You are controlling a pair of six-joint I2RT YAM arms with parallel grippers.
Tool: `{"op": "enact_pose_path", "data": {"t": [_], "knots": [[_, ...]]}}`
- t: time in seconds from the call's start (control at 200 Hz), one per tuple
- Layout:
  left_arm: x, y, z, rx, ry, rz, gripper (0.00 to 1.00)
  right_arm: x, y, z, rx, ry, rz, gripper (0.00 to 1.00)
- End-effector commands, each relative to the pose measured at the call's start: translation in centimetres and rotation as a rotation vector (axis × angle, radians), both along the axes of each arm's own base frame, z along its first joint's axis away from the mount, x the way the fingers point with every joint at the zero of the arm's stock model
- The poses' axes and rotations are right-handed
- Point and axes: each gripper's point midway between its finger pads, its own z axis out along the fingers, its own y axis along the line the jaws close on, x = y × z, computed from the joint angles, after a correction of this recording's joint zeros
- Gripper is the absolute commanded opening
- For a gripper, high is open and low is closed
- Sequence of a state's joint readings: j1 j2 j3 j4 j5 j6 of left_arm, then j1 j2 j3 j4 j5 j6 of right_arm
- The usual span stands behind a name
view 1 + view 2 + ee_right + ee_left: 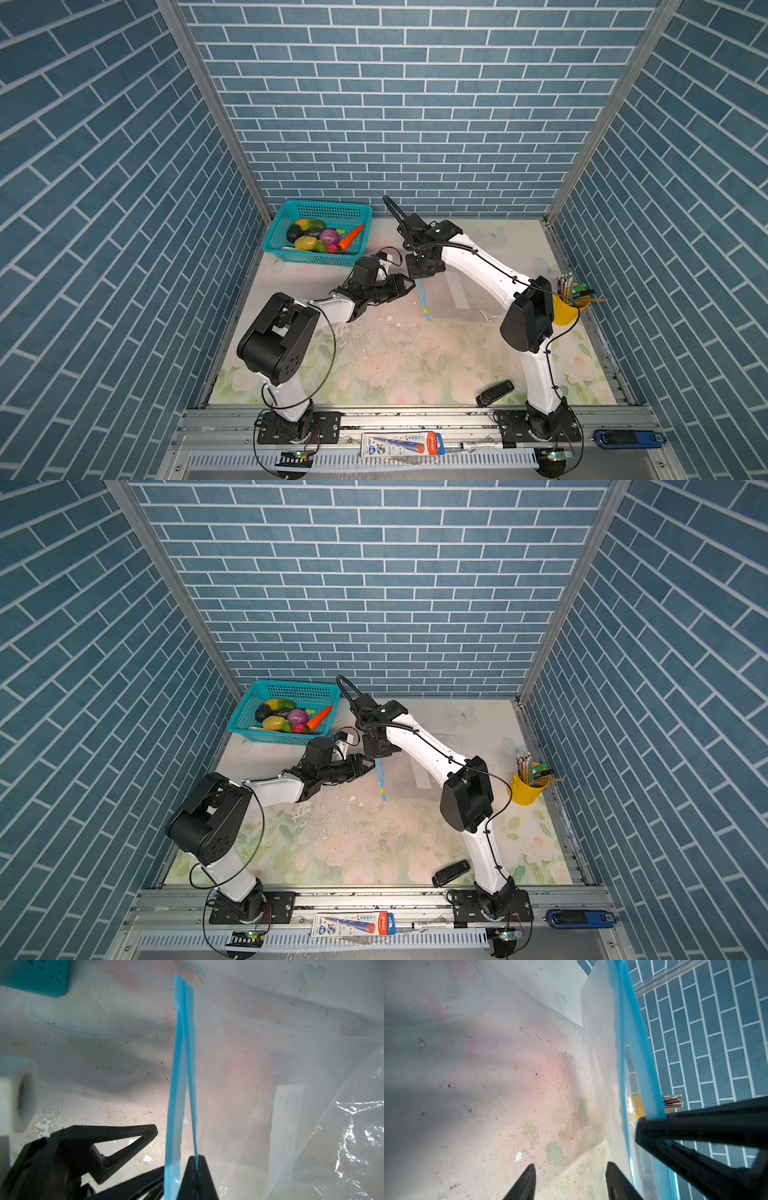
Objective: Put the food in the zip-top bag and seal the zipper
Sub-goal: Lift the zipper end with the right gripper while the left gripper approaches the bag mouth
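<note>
Right gripper (196,1169): clamped on one lip of narrow light-blue zipper strip (182,1064).
Left gripper (571,1165): jaws part-open, empty; take your free lip squarely.
Clear crinkly bag (311,1126): beside teal mesh basket (316,261) holding plastic toy food (328,237).

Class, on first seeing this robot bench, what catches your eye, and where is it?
Brightest is the toy food heaped in the teal basket at the far left corner of the table. In the middle, the right gripper pinches the light blue zipper of the clear zip-top bag, with the open left gripper beside it. A yellow cup of pencils stands at the right edge.
</note>
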State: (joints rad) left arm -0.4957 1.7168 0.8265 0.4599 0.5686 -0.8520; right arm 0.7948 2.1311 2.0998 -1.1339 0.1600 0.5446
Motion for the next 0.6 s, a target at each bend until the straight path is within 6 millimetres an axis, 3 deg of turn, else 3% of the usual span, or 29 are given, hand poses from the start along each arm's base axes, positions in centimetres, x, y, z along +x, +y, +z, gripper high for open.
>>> {"op": "enact_pose_path", "data": {"t": [0.0, 0.275, 0.595], "knots": [[-0.5, 0.4, 1.5, -0.024, -0.050, 0.016, 0.56, -0.5, -0.4, 0.6, 0.004, -0.001, 0.009, 0.00], [-0.2, 0.0, 4.2, -0.067, -0.090, 0.023, 0.56, -0.5, -0.3, 1.5, 0.036, -0.018, 0.011, 0.00], [0.4, -1.2, 2.6, -0.065, -0.040, -0.006, 0.53, -0.8, -0.3, 2.1, 0.059, -0.024, 0.009, 0.00]]}}
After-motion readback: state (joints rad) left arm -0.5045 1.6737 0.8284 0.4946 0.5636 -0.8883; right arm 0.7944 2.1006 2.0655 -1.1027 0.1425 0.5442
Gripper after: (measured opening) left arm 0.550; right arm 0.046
